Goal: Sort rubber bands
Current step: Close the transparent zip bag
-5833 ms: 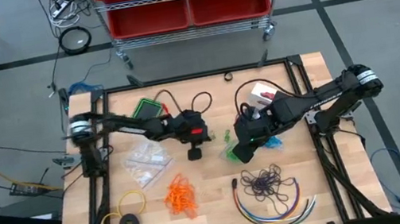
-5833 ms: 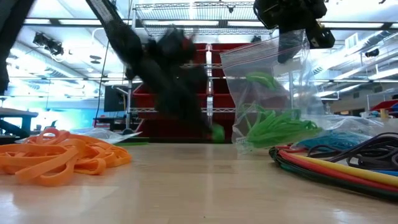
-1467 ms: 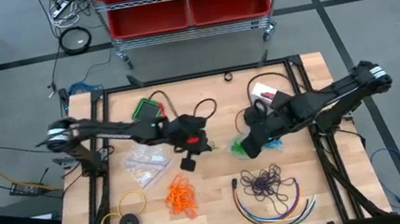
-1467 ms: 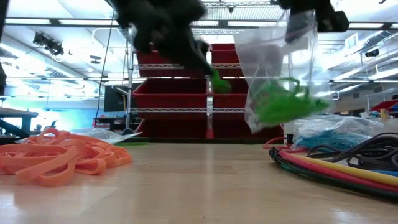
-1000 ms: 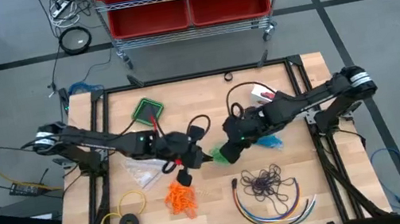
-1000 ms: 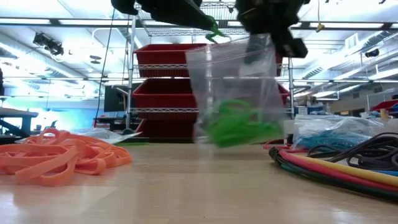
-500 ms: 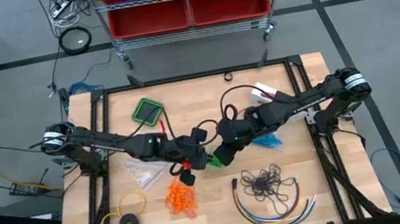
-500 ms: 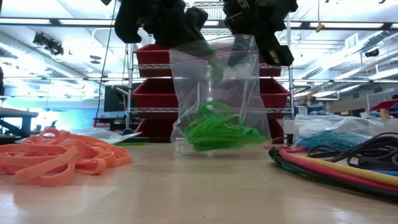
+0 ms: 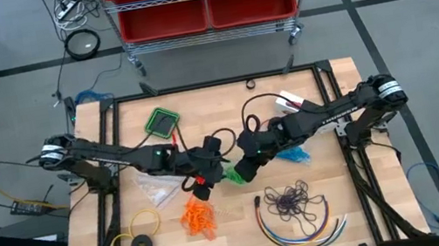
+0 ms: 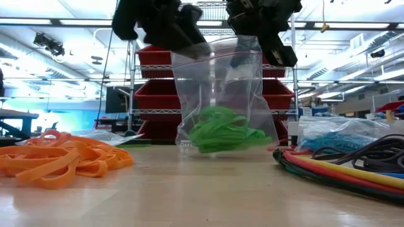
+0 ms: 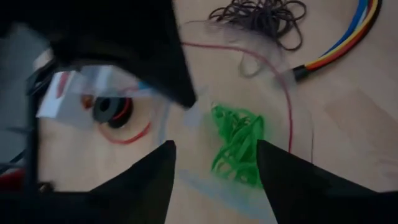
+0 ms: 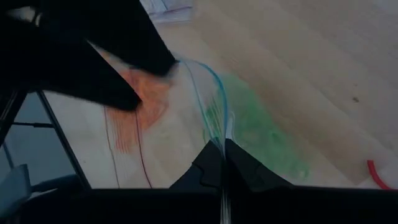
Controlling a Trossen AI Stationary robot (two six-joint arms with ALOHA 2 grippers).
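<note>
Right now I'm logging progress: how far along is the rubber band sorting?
Done: green bands sit in the clear bag. In hand: right end effector pinches the bag's rim while left end effector, open, hovers over its mouth. Left: orange and purple bunches.

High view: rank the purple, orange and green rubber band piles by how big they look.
1. Purple bands, the widest spread.
2. Orange bands.
3. Green bands, though the grippers above hide part of them, so this rank is unsure.
</note>
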